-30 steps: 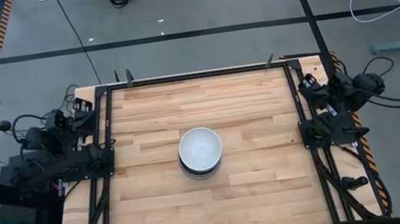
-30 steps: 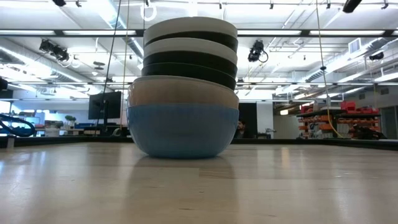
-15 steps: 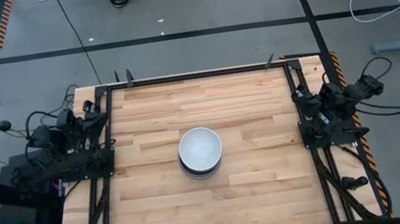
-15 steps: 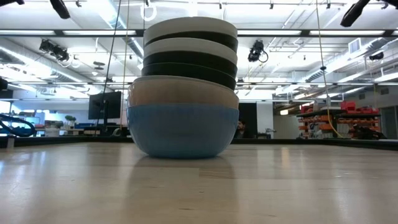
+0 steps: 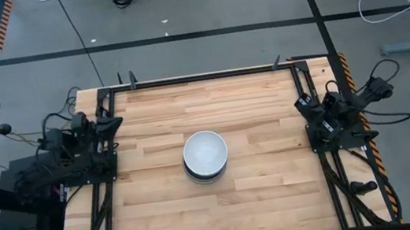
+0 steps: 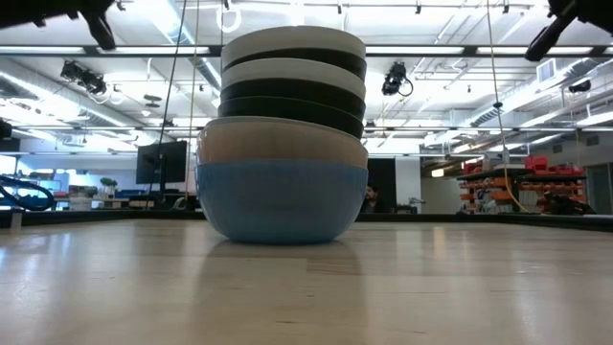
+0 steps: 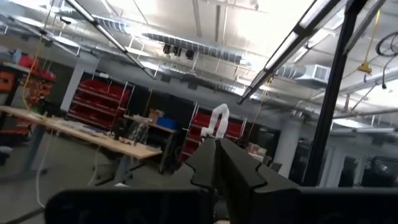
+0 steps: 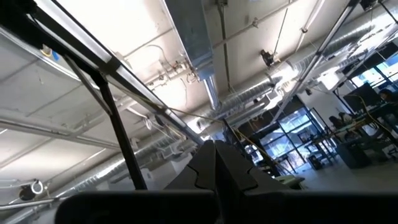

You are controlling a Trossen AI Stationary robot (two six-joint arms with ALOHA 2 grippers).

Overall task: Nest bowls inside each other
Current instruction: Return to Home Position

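Mid-table, bowls sit in 1 stack; L gripper, R gripper closed.

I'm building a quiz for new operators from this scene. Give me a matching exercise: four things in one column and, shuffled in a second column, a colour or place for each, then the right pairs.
Things:
1. topmost bowl
2. lowest bowl
3. left gripper
4. right gripper

Colour or place:
A. at the right edge of the table
B. white
C. at the table's left edge
D. blue

Pairs: 1-B, 2-D, 3-C, 4-A.
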